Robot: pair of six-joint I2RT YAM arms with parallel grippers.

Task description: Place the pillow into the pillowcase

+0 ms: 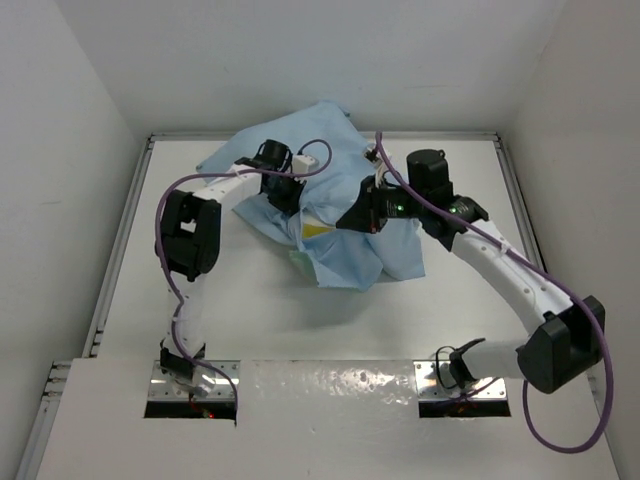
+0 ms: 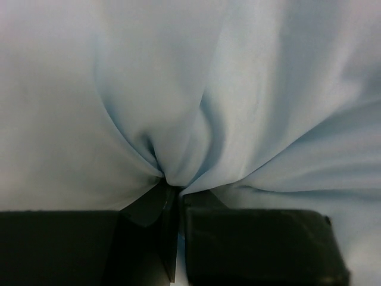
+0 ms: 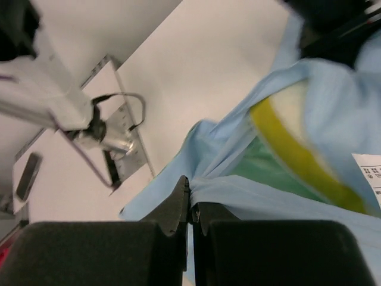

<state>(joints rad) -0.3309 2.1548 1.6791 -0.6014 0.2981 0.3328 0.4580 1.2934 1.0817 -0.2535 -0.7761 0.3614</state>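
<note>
left fingers (image 2: 161, 201) and right fingers (image 3: 181, 205) were clamped on the pillowcase (image 1: 268, 148); the pillow (image 3: 292, 110) was lodged inside, yellow-banded end exposed nearward.

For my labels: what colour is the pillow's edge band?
The edge band is yellow; right wrist view.

— How much pillow (image 3: 296, 156) shows?
— You get only a blurred yellow-banded corner; the pillowcase (image 1: 340, 130) hides the rest.
— And the left wrist view?
— Cloth fills it; your left gripper's (image 2: 172, 193) tips vanish in a fold. Right wrist: the white label (image 3: 368, 173) runs off the edge, print unreadable.
</note>
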